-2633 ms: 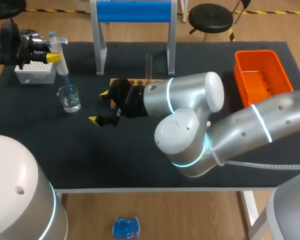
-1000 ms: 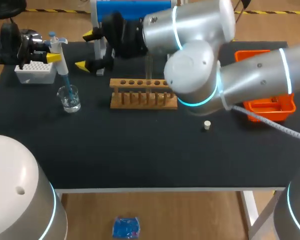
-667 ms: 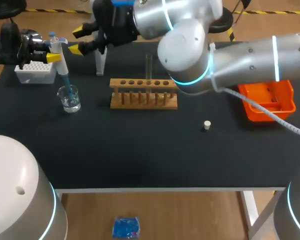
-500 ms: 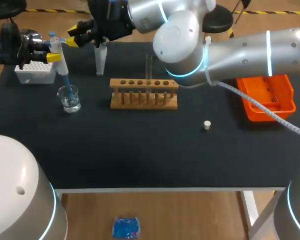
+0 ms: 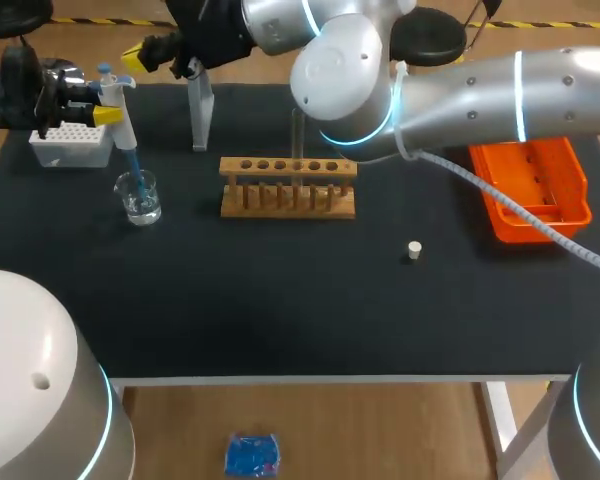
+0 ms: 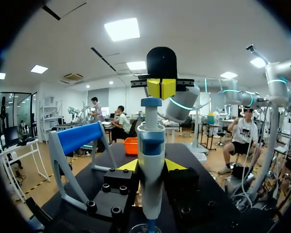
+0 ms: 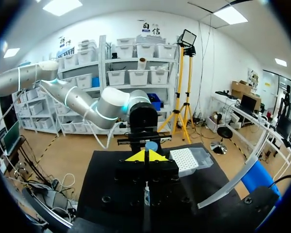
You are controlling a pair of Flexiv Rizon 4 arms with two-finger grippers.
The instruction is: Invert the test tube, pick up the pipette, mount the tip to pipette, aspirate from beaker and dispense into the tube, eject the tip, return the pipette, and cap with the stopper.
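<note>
My left gripper (image 5: 106, 112) at the table's far left is shut on the white and blue pipette (image 5: 123, 128), which stands upright with its blue tip down in the glass beaker (image 5: 139, 196). In the left wrist view the pipette (image 6: 151, 170) stands between my yellow fingers. My right arm reaches across to the far left. Its gripper (image 5: 133, 57) is shut with nothing in it, and its joined tips (image 6: 161, 88) sit right at the pipette's plunger button (image 7: 151, 145). The test tube (image 5: 298, 133) stands upright in the wooden rack (image 5: 288, 190). The stopper (image 5: 413, 250) lies on the mat.
A white tip box (image 5: 70, 147) stands behind the beaker, under my left gripper. The blue-topped stand (image 5: 200, 100) is behind the rack, under my right arm. An orange basket (image 5: 528, 185) sits at the right edge.
My right arm swung from over the rack up and left to the pipette's top, and its fingers closed together. The left gripper, pipette and beaker kept still.
</note>
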